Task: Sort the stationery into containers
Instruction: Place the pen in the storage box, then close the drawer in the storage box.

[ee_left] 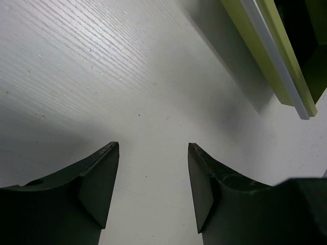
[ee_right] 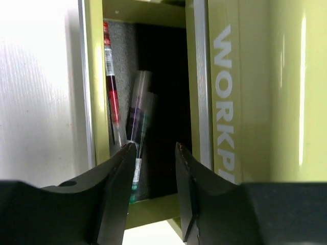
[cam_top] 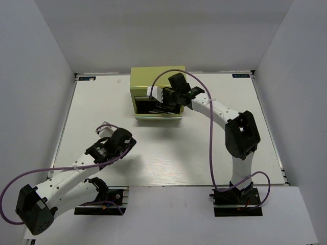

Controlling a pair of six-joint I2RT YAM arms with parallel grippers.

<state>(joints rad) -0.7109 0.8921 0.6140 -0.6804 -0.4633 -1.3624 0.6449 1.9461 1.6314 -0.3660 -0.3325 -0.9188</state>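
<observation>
Your right gripper [ee_right: 153, 149] hangs over the open drawer [ee_right: 95, 76] of the yellow-green metal chest [cam_top: 156, 76], which sits near the middle of the white worktop's [cam_top: 214, 148] far edge. Its jaws are apart with nothing between them. In the drawer lie a thin red-white pen [ee_right: 111, 92] and a blurred clear-barrelled pen [ee_right: 137, 109]. Your left gripper [ee_left: 153, 145] hovers toward the near left corner, jaws apart and empty.

A white wood-grain table [cam_top: 102, 102] sits boxed in by 3 plain pale grey walls [cam_top: 168, 30], evenly lit
</observation>
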